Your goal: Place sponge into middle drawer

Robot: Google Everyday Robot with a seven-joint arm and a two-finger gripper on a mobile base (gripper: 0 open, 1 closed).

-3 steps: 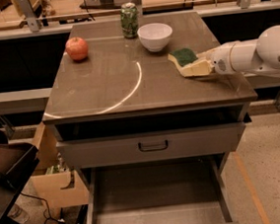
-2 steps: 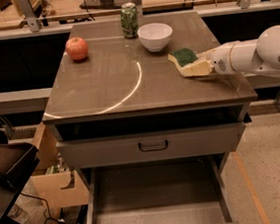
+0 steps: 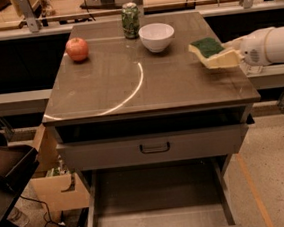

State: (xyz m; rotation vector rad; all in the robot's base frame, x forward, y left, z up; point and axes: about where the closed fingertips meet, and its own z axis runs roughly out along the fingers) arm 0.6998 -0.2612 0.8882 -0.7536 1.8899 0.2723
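Observation:
The sponge [image 3: 207,47], dark green on top with a pale yellow body, is held tilted above the right edge of the tabletop [image 3: 129,86]. My gripper [image 3: 220,54] reaches in from the right on a white arm and is shut on the sponge. The middle drawer [image 3: 162,220] stands pulled open in the cabinet, with its grey flat floor showing and nothing in it. It lies below and to the left of the sponge.
On the tabletop stand a white bowl [image 3: 156,36], a green can [image 3: 130,20] and a red apple [image 3: 77,49]. A shut drawer front with a dark loop handle [image 3: 154,148] sits above the open drawer. A cardboard box [image 3: 56,186] and dark clutter lie at the lower left.
My gripper has lifted the sponge off the tabletop and drawn it to the right, toward the table's right edge. Nothing else has moved.

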